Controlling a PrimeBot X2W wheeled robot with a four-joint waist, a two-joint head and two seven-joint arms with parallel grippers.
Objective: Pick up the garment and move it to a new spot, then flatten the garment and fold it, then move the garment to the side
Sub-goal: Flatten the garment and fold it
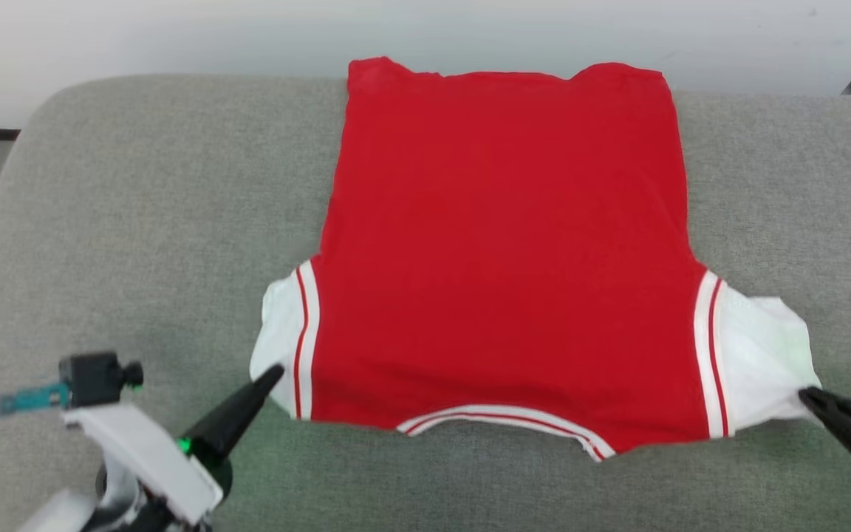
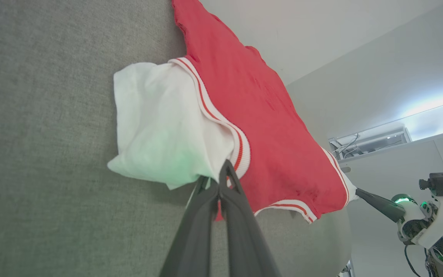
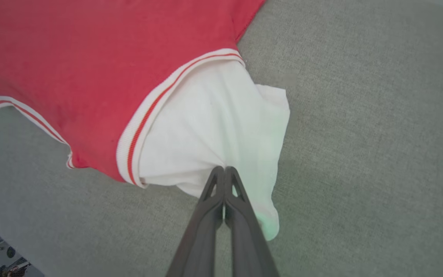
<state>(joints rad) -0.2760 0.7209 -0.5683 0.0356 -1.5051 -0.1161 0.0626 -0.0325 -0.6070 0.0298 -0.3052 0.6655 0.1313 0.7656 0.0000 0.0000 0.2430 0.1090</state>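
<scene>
The garment point(image 1: 507, 244) lies spread flat on a grey padded surface point(image 1: 137, 222). Its striped collar is at the near edge and its hem reaches the far edge of the padding. The red body is smooth, with only slight ripples along the hem. The white left sleeve point(image 1: 278, 332) sits at the near left and the white right sleeve point(image 1: 761, 355) at the near right, both slightly bunched.

The left end effector point(image 1: 274, 373) comes in from the near left. In the left wrist view its two dark fingers point(image 2: 240, 215) are pressed together, pinching the near edge of the left sleeve just beside the striped seam trim point(image 2: 221, 119).

The right end effector point(image 1: 806, 395) comes in from the near right. In the right wrist view its fingers point(image 3: 240, 227) are likewise pressed together, pinching the near edge of the right sleeve, whose fabric gathers into small folds at the tips.
</scene>
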